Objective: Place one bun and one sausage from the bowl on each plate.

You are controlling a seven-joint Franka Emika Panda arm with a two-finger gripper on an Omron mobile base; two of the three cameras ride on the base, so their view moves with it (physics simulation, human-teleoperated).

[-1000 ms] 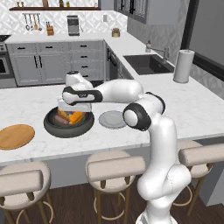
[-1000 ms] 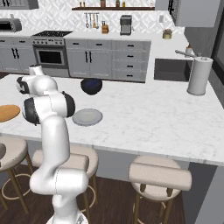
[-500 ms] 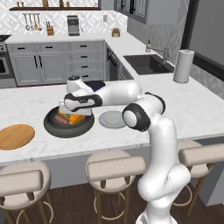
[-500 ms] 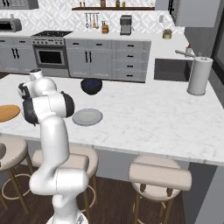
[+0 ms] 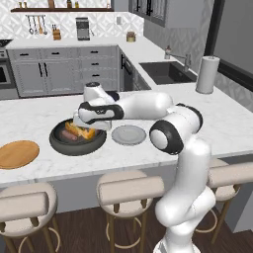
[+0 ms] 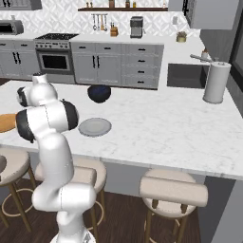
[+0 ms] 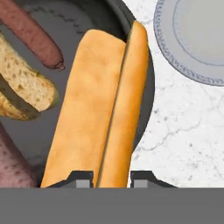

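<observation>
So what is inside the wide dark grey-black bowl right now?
The wide dark bowl holds two yellow-orange buns and two reddish-brown sausages. The gripper straddles the nearer bun. Whatever lies under the buns is covered.

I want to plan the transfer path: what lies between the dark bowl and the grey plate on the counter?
Nothing: in the hand view only bare marble counter separates the bowl rim from the grey plate.

A long white marble island counter (image 5: 29, 118) with three round beige padded stools (image 5: 129, 187) on the dark wooden floor (image 6: 123, 223) fills the lower half, and grey shaker cabinets (image 6: 118, 64) under a patterned pale tiled wall (image 5: 59, 22) stand at the upper left.
</observation>
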